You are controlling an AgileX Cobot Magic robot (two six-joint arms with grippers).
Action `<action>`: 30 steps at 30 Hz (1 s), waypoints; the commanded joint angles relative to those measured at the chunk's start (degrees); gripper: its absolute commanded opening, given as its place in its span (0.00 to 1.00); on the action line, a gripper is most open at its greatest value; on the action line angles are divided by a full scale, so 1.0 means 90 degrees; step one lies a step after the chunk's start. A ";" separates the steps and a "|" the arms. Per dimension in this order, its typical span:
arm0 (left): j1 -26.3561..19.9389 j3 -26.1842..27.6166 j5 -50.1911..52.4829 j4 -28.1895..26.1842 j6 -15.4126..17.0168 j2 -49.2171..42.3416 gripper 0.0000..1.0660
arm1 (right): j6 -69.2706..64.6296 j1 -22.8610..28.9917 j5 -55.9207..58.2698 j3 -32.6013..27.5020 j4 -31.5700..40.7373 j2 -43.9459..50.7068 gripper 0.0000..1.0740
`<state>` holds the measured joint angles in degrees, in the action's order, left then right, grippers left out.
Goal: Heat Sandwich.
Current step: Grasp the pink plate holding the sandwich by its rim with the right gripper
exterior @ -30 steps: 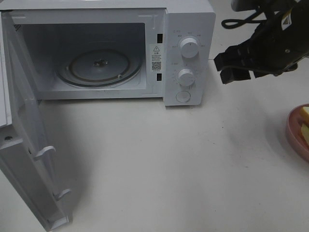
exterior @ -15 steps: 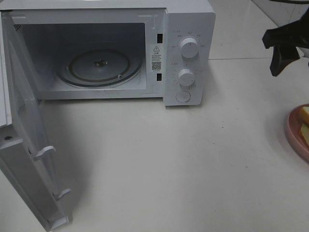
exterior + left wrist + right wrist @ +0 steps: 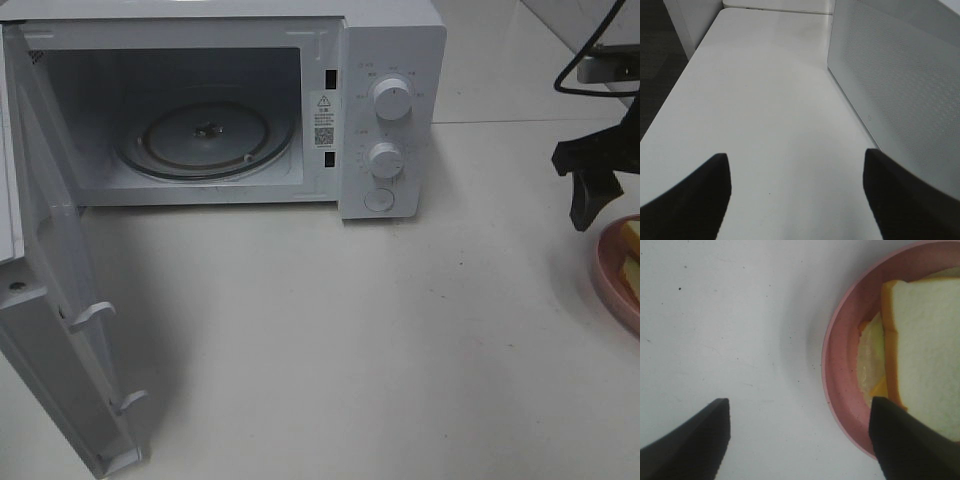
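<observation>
Small sandwich (image 3: 632,262) of pale cream-white bread with a tan crust edge and yellow filling, lying on a round pink plate (image 3: 608,275) at the 3 o'clock edge of the exterior high view. That edge cuts off most of both. The right wrist view shows one bread slice offset over the yellow layer.

Right gripper (image 3: 799,410), black, at 11 o'clock of the plate: fingers (image 3: 690,445) spread wide and released, grasping nothing. One finger overlaps the plate's rim in the wrist view and the other stands over bare surface; contact with the plate cannot be told.

White rectangular microwave oven (image 3: 392,40) at 10 o'clock of the plate, well apart from it, its door (image 3: 60,330) swung fully open toward 8 o'clock. Inside lies a round glass turntable (image 3: 205,135). The control panel carries two white knobs (image 3: 392,98) and a round button (image 3: 379,199). A label (image 3: 324,118) with a warning triangle and a QR code sits on the frame; its print and the dial markings are too small to read.

White surface (image 3: 350,330) between oven and plate. Black cable (image 3: 590,55) at 1 o'clock.

Left gripper (image 3: 796,160), seen only in its wrist view: fingers released, wide apart, beside the oven's perforated side panel (image 3: 900,90).
</observation>
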<state>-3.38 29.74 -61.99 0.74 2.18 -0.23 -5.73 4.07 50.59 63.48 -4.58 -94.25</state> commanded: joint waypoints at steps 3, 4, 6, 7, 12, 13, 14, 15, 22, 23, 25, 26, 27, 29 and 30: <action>0.0045 -0.0019 0.0083 0.0000 -0.0006 -0.0025 0.67 | -0.0013 -0.0153 -0.0497 -0.0433 -0.0025 -0.0013 0.70; 0.0045 -0.0019 0.0083 0.0000 -0.0006 -0.0025 0.67 | 0.0025 -0.0242 -0.0688 -0.0605 -0.0025 -0.0013 0.70; 0.0045 -0.0019 0.0083 0.0000 -0.0006 -0.0025 0.67 | 0.0051 -0.0274 -0.0738 -0.0668 -0.0025 -0.0013 0.70; 0.0045 -0.0019 0.0083 0.0000 -0.0006 -0.0025 0.67 | 0.0076 -0.0293 -0.0809 -0.0738 -0.0025 -0.0013 0.70; 0.0045 -0.0019 0.0083 0.0000 -0.0006 -0.0025 0.67 | 0.0216 -0.0299 -0.1197 -0.0955 -0.0032 -0.0013 0.70; 0.0045 -0.0019 0.0083 0.0000 -0.0006 -0.0025 0.67 | 0.0229 -0.0299 -0.1273 -0.0993 -0.0032 -0.0032 0.70; 0.0045 -0.0019 0.0083 0.0000 -0.0006 -0.0025 0.67 | 0.0242 -0.0299 -0.1413 -0.1063 -0.0032 -0.0076 0.70; 0.0045 -0.0019 0.0083 0.0000 -0.0006 -0.0025 0.67 | 0.0242 -0.0299 -0.1413 -0.1063 -0.0032 -0.0076 0.70; 0.0045 -0.0019 0.0083 0.0000 -0.0006 -0.0025 0.67 | 0.0248 -0.0299 -0.1611 -0.1108 -0.0197 -0.0573 0.70; 0.0045 -0.0019 0.0083 0.0000 -0.0006 -0.0025 0.67 | 0.0248 -0.0299 -0.1713 -0.1108 -0.0255 -0.0668 0.70; 0.0045 -0.0019 0.0083 0.0000 -0.0006 -0.0025 0.67 | 0.0242 -0.0299 -0.1770 -0.1108 -0.0293 -0.0726 0.70; 0.0045 -0.0019 0.0083 0.0000 -0.0006 -0.0025 0.67 | 0.0242 -0.0299 -0.1808 -0.1108 -0.0325 -0.0770 0.70; 0.0045 -0.0019 0.0083 0.0000 -0.0006 -0.0025 0.67 | 0.0229 -0.0299 -0.1846 -0.1108 -0.0331 -0.0821 0.70; 0.0045 -0.0019 0.0083 0.0000 -0.0006 -0.0025 0.67 | 0.0223 -0.0299 -0.1942 -0.1108 -0.0344 -0.0999 0.70; 0.0045 -0.0019 0.0083 0.0000 -0.0006 -0.0025 0.67 | 0.0223 -0.0299 -0.1942 -0.1108 -0.0344 -0.0999 0.70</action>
<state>-3.38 29.74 -61.99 0.74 2.18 -0.23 -4.13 1.49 33.75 53.80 -6.93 -102.50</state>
